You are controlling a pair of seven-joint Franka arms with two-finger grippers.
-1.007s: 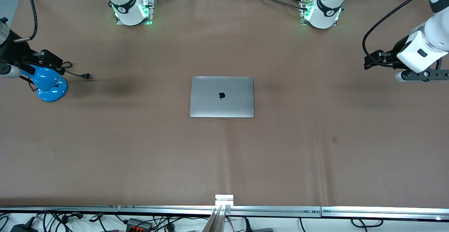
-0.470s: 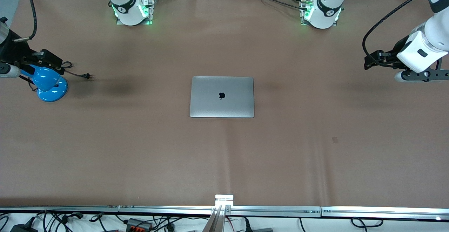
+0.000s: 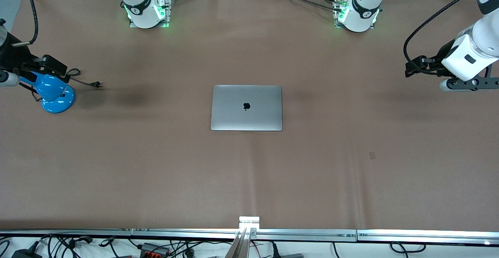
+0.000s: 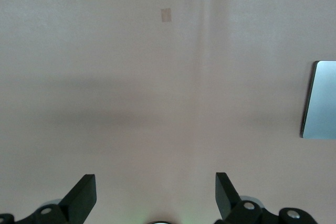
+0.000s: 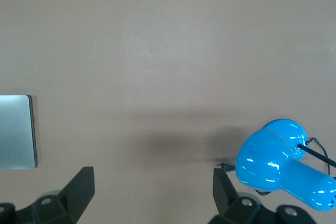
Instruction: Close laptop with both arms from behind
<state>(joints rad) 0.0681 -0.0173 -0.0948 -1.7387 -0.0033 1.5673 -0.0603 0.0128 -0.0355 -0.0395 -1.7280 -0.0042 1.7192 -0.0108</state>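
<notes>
Right gripper (image 5: 152, 195) up over the right arm's end of the table, fingers (image 5: 81, 187) spread wide apart and holding nothing. Seen in the front view only as dark hardware at the frame's edge, just above a blue desk lamp (image 3: 52, 94). Desk lamp on the brown table cover (image 3: 156, 164), glossy body plain in the right wrist view (image 5: 278, 163), with a thin black cord (image 3: 84, 82) trailing toward the middle and ending in a small plug. Bare cover between plug and laptop — nothing in the way there.

Laptop (image 3: 246, 108) at the table's centre, lid fully down and flat, dark apple logo facing up. Well apart from both grippers. Only a silver edge of it caught in each wrist view (image 5: 17, 131) (image 4: 319, 99).

A faint crease in the cover running from the laptop toward the front camera; a small dark mark (image 3: 372, 155) on the cover nearer the camera, toward the left arm's end. Same mark visible as a pale patch in the left wrist view (image 4: 166, 14).

Left gripper (image 4: 156, 195) over the left arm's end of the table — fingers (image 4: 84, 192) likewise wide apart, empty. White wrist housing and black cable loop beside it in the front view (image 3: 469, 80). Bare cover below it and across to the laptop.
</notes>
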